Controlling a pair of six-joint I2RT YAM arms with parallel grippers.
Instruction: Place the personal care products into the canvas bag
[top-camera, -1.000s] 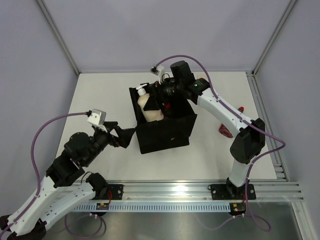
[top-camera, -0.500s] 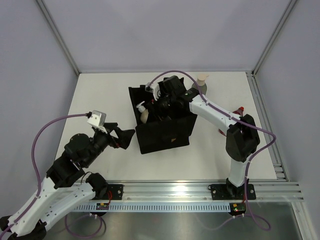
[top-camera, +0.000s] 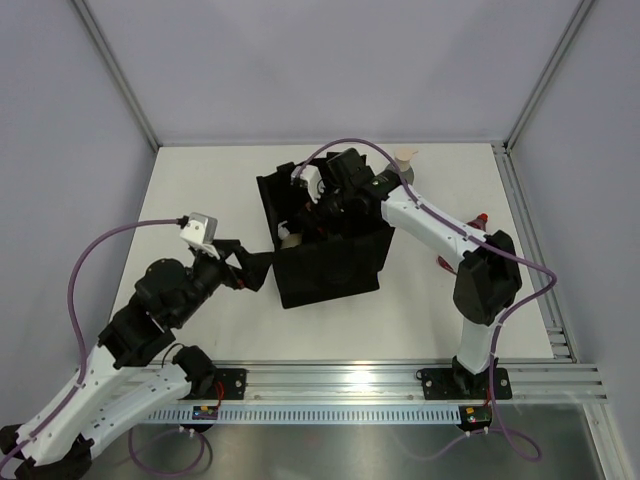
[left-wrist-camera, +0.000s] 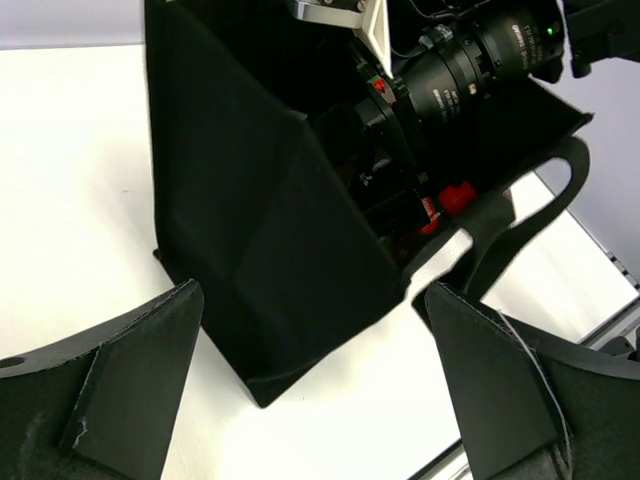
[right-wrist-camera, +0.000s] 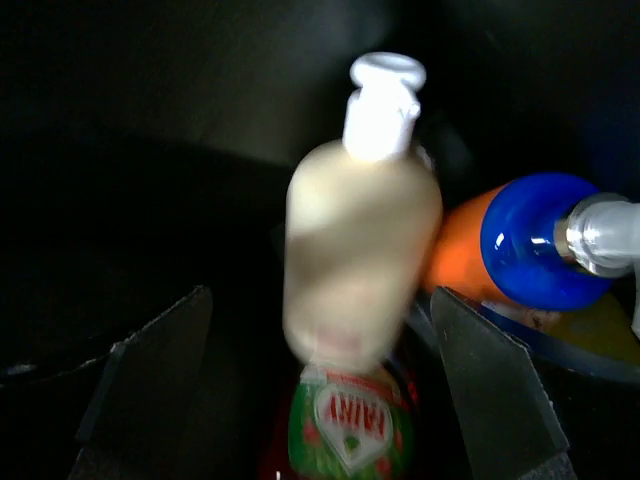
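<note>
Top view evenly bright; silver metal rail (top-camera: 350, 378) glares at six o'clock. Right wrist view dim, cream white-capped bottle (right-wrist-camera: 362, 250) blurred.

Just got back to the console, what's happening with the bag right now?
The right gripper is down inside the canvas bag, fingers open around the cream white-capped bottle, which looks blurred, as if just let go. The orange blue-capped bottle lies in there beside it. The left gripper hangs open at the bag's near left corner, not gripping it. Outside, the grey-green pump bottle stands by the bag's far right corner, and a dark red bottle lies mostly hidden by the right arm.
</note>
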